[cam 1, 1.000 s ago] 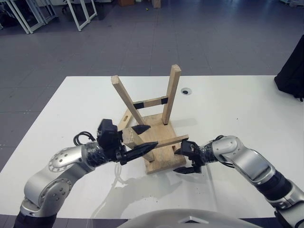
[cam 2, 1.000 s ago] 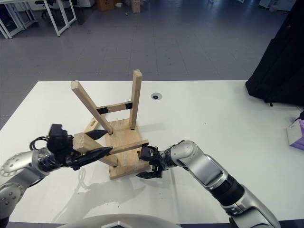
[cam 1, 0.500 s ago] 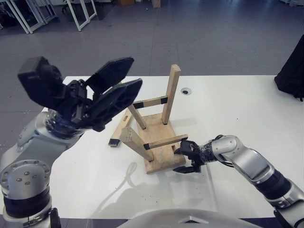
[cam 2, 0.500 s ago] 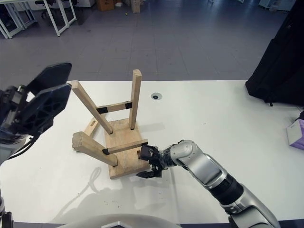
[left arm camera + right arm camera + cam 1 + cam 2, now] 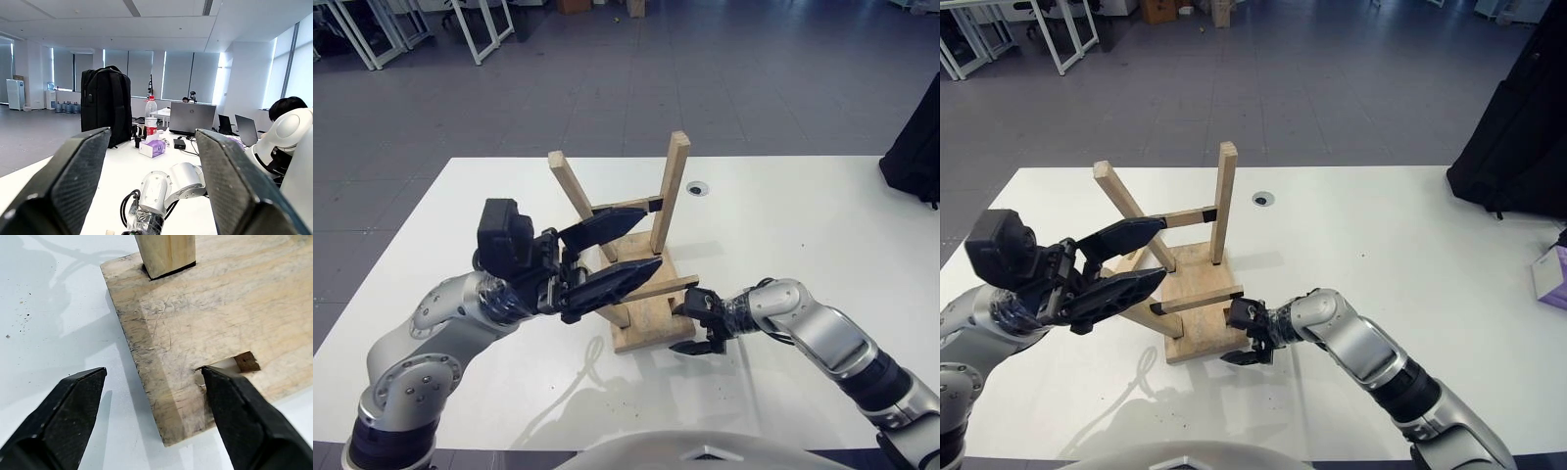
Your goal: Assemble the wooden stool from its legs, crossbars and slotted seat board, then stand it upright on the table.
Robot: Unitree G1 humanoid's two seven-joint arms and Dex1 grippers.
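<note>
At the near side of the surface (image 5: 803, 225), my right gripper (image 5: 691, 323) sits low, fingers apart, straddling the near right corner of the seat board (image 5: 641, 321). An empty slot (image 5: 230, 364) shows just beside that corner. The board lies flat with the stool's legs pointing up. My left gripper (image 5: 646, 242) hovers over the near left of the stool, fingers apart, holding nothing. Behind it, two far legs (image 5: 670, 191) rise, joined by a crossbar (image 5: 626, 208).
</note>
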